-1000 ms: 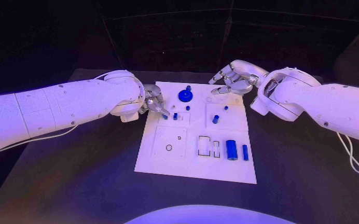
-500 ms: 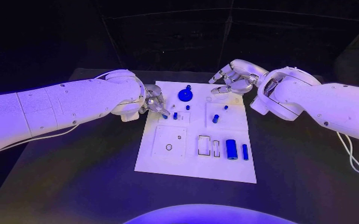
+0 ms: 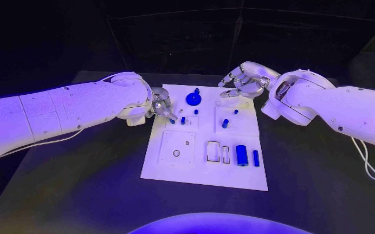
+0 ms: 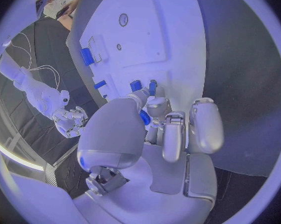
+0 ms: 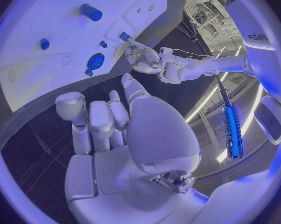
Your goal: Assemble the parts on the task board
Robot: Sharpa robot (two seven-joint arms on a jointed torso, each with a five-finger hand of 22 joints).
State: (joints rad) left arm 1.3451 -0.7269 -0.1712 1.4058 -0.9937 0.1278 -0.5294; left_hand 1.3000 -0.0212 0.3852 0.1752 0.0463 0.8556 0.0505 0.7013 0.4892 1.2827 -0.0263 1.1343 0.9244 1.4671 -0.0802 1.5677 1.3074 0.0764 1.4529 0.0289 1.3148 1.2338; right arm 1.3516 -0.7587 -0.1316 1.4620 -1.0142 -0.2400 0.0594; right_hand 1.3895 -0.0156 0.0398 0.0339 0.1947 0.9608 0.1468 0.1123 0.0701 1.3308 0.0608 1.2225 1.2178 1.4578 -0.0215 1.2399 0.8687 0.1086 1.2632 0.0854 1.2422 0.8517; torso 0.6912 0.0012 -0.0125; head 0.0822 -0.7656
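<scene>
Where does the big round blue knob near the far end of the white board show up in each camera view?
Head view: round blue knob, far end of the board, between both hands.
Left wrist view: can't tell; the fingers hide that area.
Right wrist view: knob, beyond the fingers.
Shared landmark: left hand.

White screw-dotted arms, silver hands, thin white cable [image 3: 361, 161] trailing.

I see almost no change over the last second: my left hand [image 3: 162, 108] has stayed still at the white task board's [image 3: 205, 177] nine-o'clock edge, at the small blue peg [image 3: 183, 120] standing there.
</scene>
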